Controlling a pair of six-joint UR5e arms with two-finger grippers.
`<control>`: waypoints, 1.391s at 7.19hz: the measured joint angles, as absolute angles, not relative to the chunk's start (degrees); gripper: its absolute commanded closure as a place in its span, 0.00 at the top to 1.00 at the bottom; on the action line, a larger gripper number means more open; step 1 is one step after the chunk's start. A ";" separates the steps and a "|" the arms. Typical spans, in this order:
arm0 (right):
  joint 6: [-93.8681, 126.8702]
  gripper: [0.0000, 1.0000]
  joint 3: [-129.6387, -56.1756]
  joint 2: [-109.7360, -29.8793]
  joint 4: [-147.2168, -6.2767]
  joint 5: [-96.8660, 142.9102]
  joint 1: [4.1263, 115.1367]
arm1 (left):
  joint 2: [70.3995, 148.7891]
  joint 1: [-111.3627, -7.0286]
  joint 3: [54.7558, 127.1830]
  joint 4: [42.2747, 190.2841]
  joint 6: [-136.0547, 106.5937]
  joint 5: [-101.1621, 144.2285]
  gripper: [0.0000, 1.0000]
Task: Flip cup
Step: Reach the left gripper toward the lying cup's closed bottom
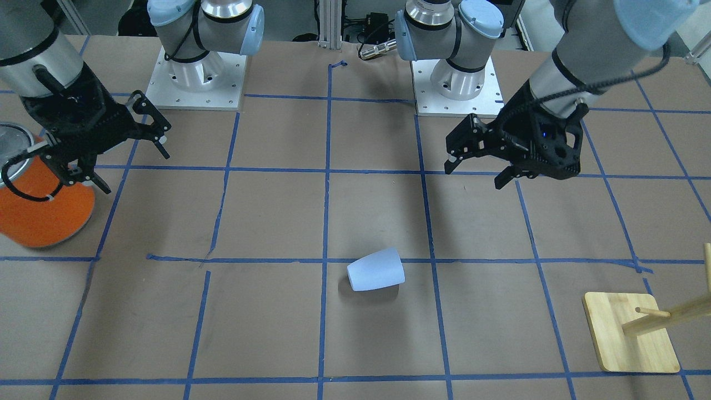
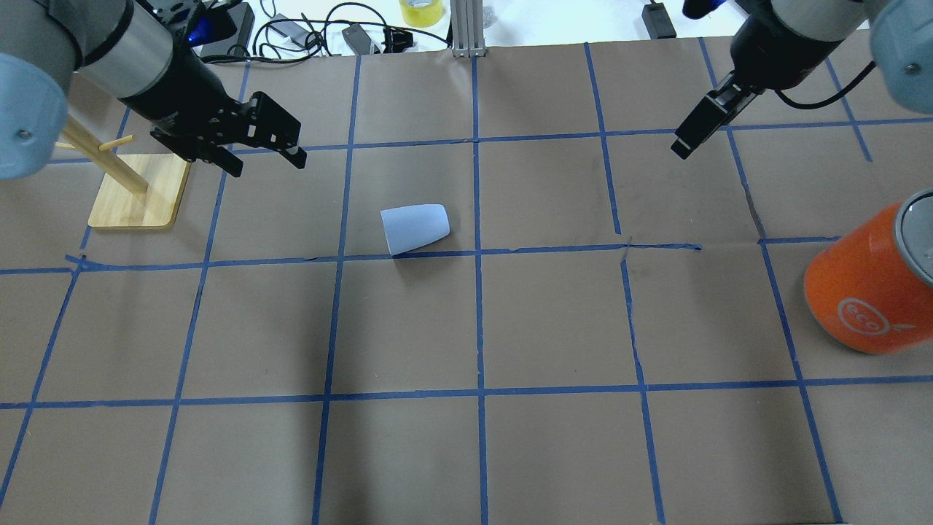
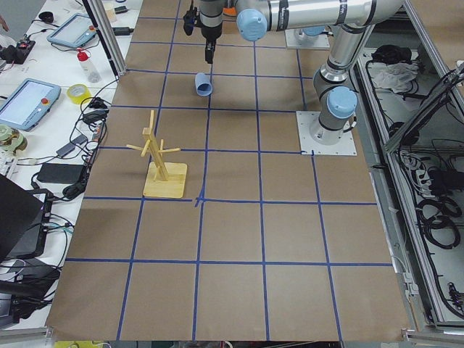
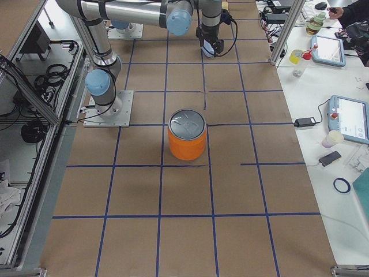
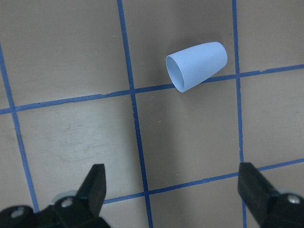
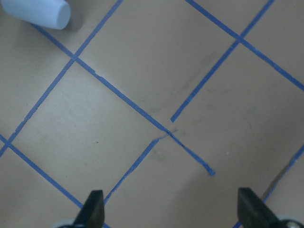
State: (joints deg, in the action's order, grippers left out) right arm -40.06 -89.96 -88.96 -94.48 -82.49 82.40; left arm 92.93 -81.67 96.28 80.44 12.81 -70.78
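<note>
The pale blue cup [image 2: 414, 228] lies on its side on the brown table, near the middle, its wider open rim toward the overhead view's left. It also shows in the front view [image 1: 376, 270], the left wrist view [image 5: 196, 65] and at the right wrist view's top-left corner [image 6: 35, 12]. My left gripper [image 2: 266, 162] is open and empty. It hovers above the table, apart from the cup, on its rim side [image 1: 475, 175] [image 5: 172, 175]. My right gripper [image 2: 681, 146] is open and empty, far off on the cup's base side [image 1: 135, 169] [image 6: 169, 197].
A large orange can with a silver lid [image 2: 871, 281] stands on the table's right part, near my right arm [image 1: 41, 200]. A wooden peg rack on a square base [image 2: 135, 189] stands at the far left, just behind my left gripper [image 1: 630, 333]. Blue tape lines grid the table.
</note>
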 measured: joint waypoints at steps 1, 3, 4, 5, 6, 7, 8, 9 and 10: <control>-30.32 1.00 -89.09 -90.18 -92.72 -84.69 83.43 | 94.85 -80.35 100.77 74.30 12.82 -66.87 1.00; -12.21 1.00 -86.52 -90.17 -91.78 -92.12 91.40 | 99.81 -79.52 105.67 64.47 12.44 -61.14 1.00; -6.32 1.00 -85.84 -89.53 -92.02 -93.99 95.09 | 102.58 -79.48 106.61 62.58 12.27 -57.35 1.00; -3.36 1.00 -85.39 -89.00 -92.23 -94.64 96.18 | 105.36 -79.46 107.52 61.82 12.08 -52.34 1.00; -2.13 1.00 -84.93 -88.78 -92.38 -93.53 94.89 | 107.79 -79.45 108.12 61.56 12.00 -48.06 1.00; -1.86 1.00 -84.52 -88.74 -92.36 -90.32 91.68 | 109.75 -79.45 108.38 61.45 11.99 -44.72 1.00; -2.02 1.00 -84.27 -88.75 -92.27 -87.72 88.72 | 111.24 -79.46 108.46 61.39 12.00 -42.77 1.00; -1.98 1.00 -84.22 -88.81 -92.22 -86.74 87.32 | 112.49 -79.54 108.48 61.34 11.99 -41.88 1.00; -1.82 1.00 -84.41 -88.97 -92.22 -86.37 86.88 | 113.73 -79.58 108.35 61.27 12.00 -41.53 1.00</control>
State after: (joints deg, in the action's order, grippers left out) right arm -1.82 -84.41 -88.97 -92.22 -86.37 86.88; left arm 113.73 -79.58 108.35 61.27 12.00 -41.53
